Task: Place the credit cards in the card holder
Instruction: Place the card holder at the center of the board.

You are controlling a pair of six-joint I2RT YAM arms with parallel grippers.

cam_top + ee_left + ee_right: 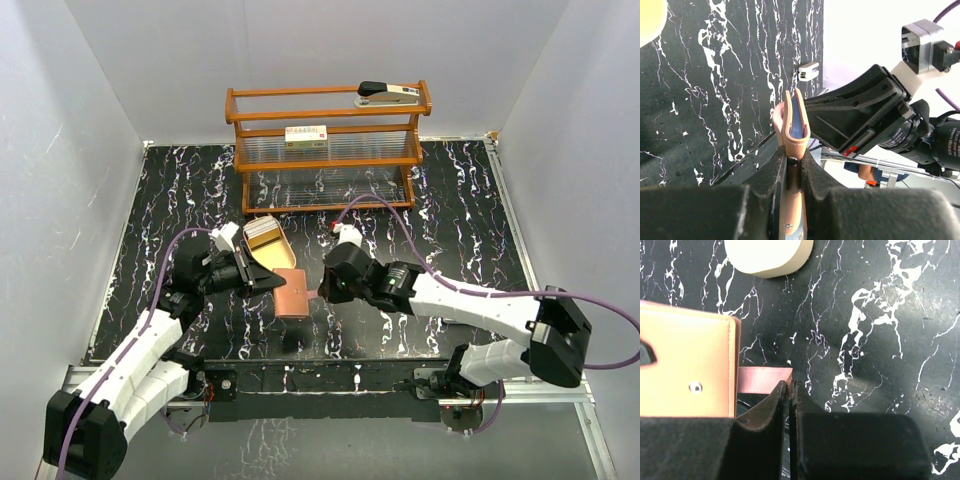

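Observation:
The card holder [292,296], a reddish-brown leather-look wallet, hangs well above the table between my two arms. My left gripper [268,281] is shut on its left side. In the left wrist view the card holder [790,137] stands edge-on between the black fingers [771,172], and the light blue edge of a credit card [796,119] shows inside its fold. My right gripper [318,291] is shut on the end of the small closing tab [762,380], which sticks out from the card holder [685,370]; the right gripper [791,386] pinches the tab's corner.
A cream-and-yellow box [265,240] lies just behind the left gripper; its pale rounded edge [767,257] shows in the right wrist view. At the back stands a wooden rack [330,150] with a stapler [388,95] and a small box [306,137]. White walls enclose the black marbled table [450,220].

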